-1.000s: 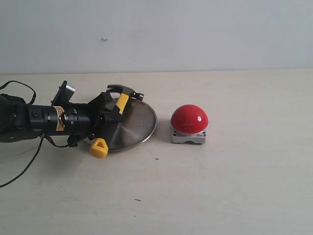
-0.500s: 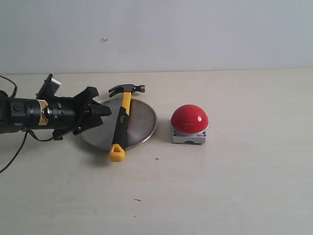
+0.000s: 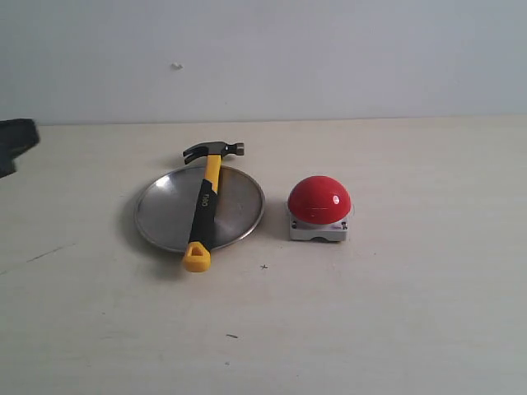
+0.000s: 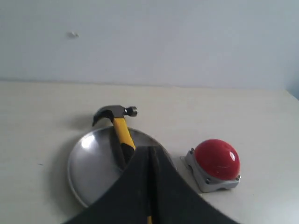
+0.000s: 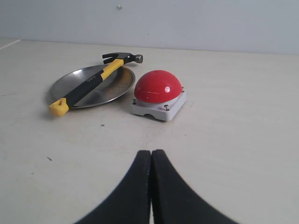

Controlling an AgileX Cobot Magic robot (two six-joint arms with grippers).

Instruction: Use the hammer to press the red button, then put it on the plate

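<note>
The hammer (image 3: 204, 206) lies across the silver plate (image 3: 165, 210), its dark head past the far rim and its yellow looped end over the near rim. To its right the red button (image 3: 319, 200) sits on its grey base. My left gripper (image 4: 149, 151) is shut and empty, pulled back from the plate (image 4: 91, 163); the hammer (image 4: 119, 130) and red button (image 4: 217, 157) show beyond it. Only a dark piece of the left arm (image 3: 15, 140) shows at the exterior view's left edge. My right gripper (image 5: 151, 153) is shut and empty, well short of the button (image 5: 157, 87), hammer (image 5: 91, 79) and plate (image 5: 112, 88).
A pale table (image 3: 395, 313) carries everything, with a plain light wall (image 3: 329, 58) behind it. A few small dark specks (image 3: 263, 267) mark the tabletop near the plate.
My left gripper has let go of the hammer, which now lies across the plate, and the arm has drawn back to the left almost out of the exterior view.
</note>
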